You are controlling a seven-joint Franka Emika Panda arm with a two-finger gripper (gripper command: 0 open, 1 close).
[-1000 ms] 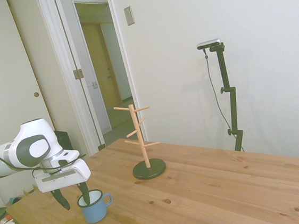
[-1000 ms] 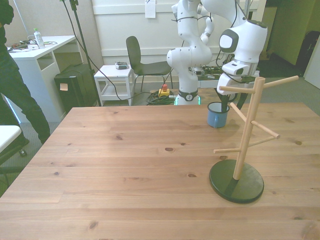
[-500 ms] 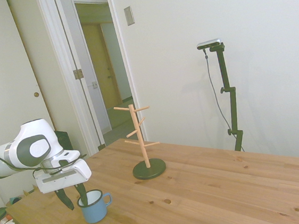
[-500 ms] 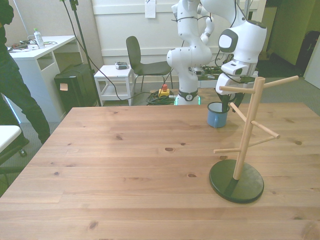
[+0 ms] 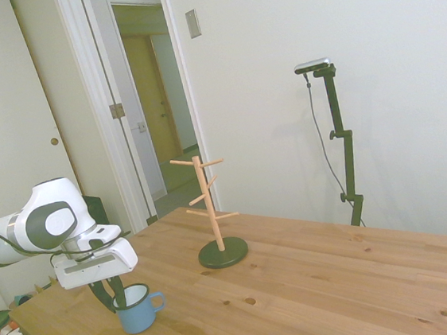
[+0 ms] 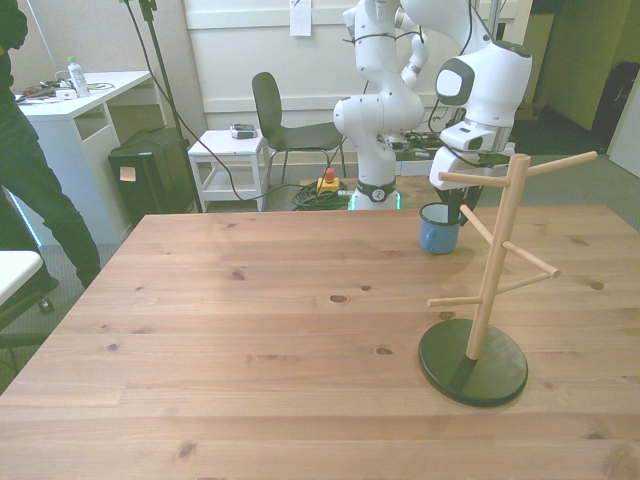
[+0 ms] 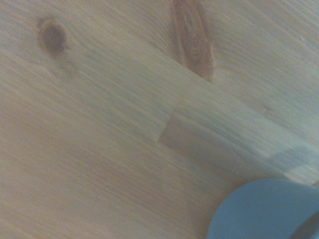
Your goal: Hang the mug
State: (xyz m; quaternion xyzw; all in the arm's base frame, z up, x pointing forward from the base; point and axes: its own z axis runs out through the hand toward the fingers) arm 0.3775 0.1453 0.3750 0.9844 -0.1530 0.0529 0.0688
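One mug (image 5: 139,308) stands upright on the tabletop (image 5: 299,279) near the edge by the robot, well apart from the single wooden peg stand (image 5: 215,216). Its white inside holds nothing except one finger of the gripper (image 5: 111,293), whose jaws are clenched on the mug's wall at the rim. Six pegs show on the stand, all bare.

Wooden table (image 6: 250,330): mug (image 6: 438,229), peg stand (image 6: 487,290).

The arm (image 5: 46,226) has glossy white rounded shells, a grey circular joint cap, thin black cables and dark fingers (image 5: 118,290).
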